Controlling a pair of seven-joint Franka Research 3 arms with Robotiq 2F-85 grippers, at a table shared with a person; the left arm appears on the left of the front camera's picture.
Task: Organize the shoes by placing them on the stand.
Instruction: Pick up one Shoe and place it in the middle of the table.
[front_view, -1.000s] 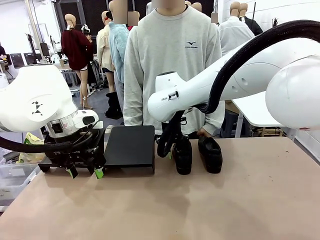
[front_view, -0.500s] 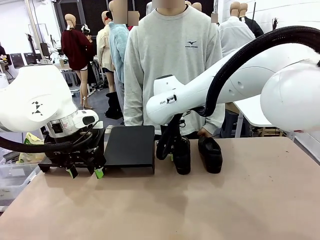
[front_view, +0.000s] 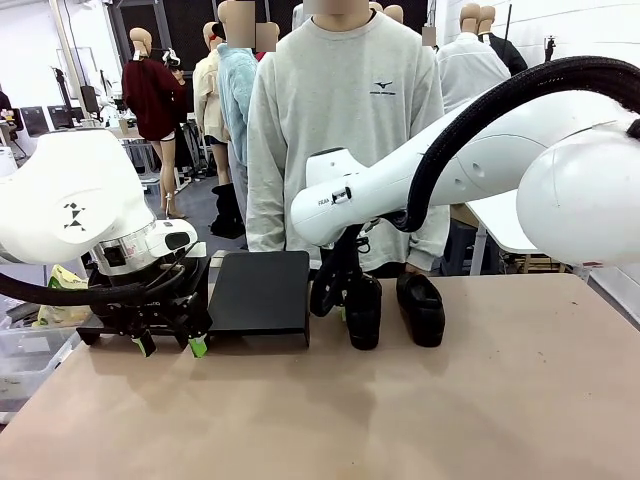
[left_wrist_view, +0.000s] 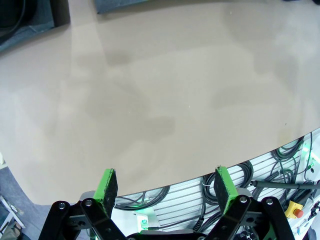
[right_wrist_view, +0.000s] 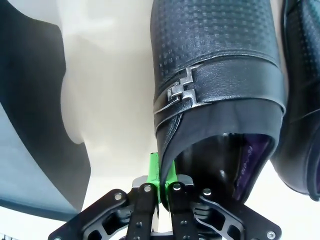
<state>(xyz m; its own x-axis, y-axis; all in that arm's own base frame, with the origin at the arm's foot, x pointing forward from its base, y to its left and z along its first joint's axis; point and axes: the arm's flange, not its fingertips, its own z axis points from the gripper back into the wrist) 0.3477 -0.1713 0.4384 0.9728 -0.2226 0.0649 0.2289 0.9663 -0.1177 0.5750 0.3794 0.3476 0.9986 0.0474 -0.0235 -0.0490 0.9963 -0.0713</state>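
Downward by a small amount is how the right arm has moved over the last second, and its fingers have drawn together. Nothing else on the table (front_view: 420, 420) has shifted.

At the left, the left gripper (front_view: 172, 346) (left_wrist_view: 166, 186) hangs well above the tabletop as before, its jaws spread wide and holding nothing. Behind it and to its right sits the stand (front_view: 262, 290) (right_wrist_view: 30, 125), its flat black top bare.

Just right of the stand, the right gripper (front_view: 335, 305) (right_wrist_view: 160, 172) is pinched tight on the side of the ankle opening of a black shoe (front_view: 364, 315) (right_wrist_view: 215, 75). Whether the sole has left the table I cannot tell.

A second shoe (front_view: 421, 308) (right_wrist_view: 302, 100) lies just beside the first, on the table in front of the person (front_view: 345, 120).
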